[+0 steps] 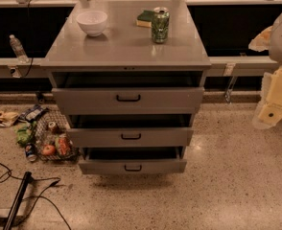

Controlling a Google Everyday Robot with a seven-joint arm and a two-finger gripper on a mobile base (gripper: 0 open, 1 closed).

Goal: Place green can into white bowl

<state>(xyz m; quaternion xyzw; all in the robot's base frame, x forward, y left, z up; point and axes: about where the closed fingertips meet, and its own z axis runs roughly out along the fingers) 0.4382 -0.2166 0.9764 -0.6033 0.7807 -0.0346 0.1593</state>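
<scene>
The green can (160, 25) stands upright on the grey cabinet top (126, 49), toward its back right. The white bowl (92, 22) sits upright and empty on the same top at the back left, about a bowl's width from the can. My gripper (274, 102) shows as cream-coloured parts at the right edge of the camera view, beside the cabinet and above the level of its top, well to the right of the can and holding nothing that shows.
A flat green-and-yellow sponge (145, 18) lies just behind and left of the can. Three cabinet drawers (128, 98) stand partly pulled out. Floor litter (42, 138) lies at the left with a water bottle (17, 48) on a ledge, and cables (30, 190) at the lower left.
</scene>
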